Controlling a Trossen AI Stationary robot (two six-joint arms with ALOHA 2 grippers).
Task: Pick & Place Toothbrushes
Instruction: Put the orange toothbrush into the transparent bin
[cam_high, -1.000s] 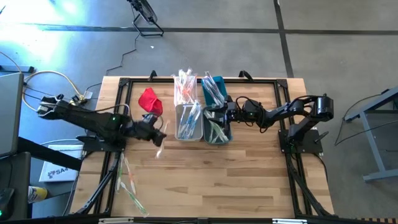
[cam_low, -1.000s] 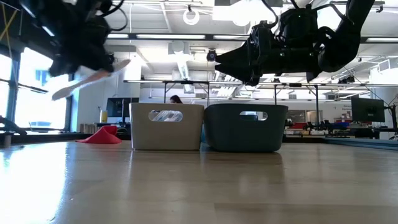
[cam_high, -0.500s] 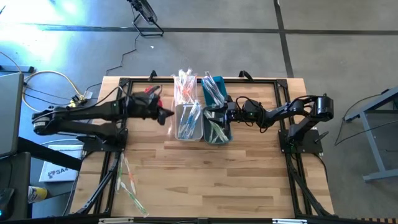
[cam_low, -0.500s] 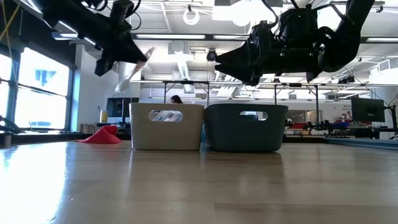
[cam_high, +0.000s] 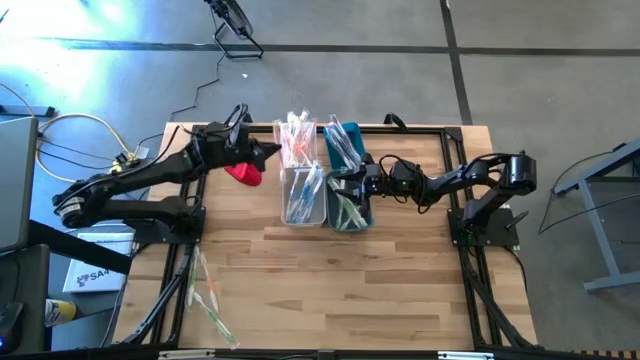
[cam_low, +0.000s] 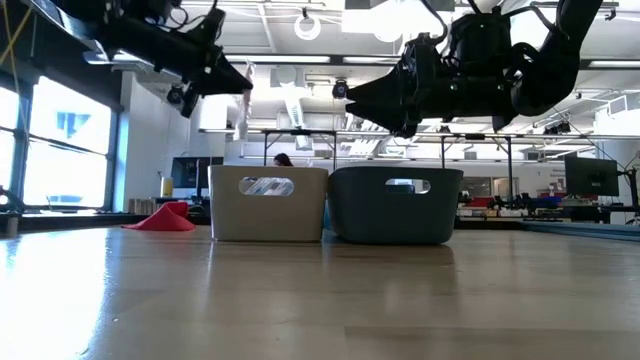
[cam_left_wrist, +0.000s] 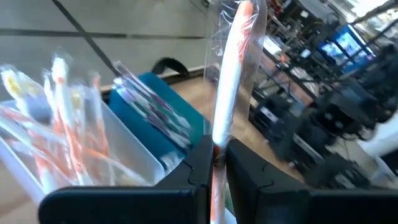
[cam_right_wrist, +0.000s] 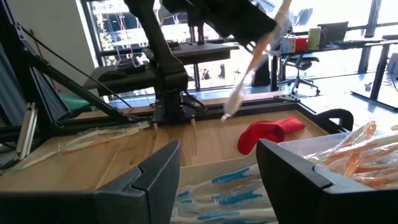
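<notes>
The wooden table (cam_high: 330, 280) carries four bins (cam_high: 303, 197), a red cloth (cam_high: 243, 172) and loose toothbrushes (cam_high: 208, 297).

Your left gripper (cam_high: 262, 153) now swings up and back. The wrapped toothbrush (cam_left_wrist: 231, 81) it pinches now points toward the far bins.

Only readable text: "SA4", partly cut off, on a white flat box or sheet (cam_high: 88, 277) lying on the floor beside the table's left edge, under the left arm's base, high view. Rest of that print is too small to make out. No legible labels, brands or nos. on the bins, wrappers, arms or table in any view; screens in the room beyond the table too blurred to read.
</notes>
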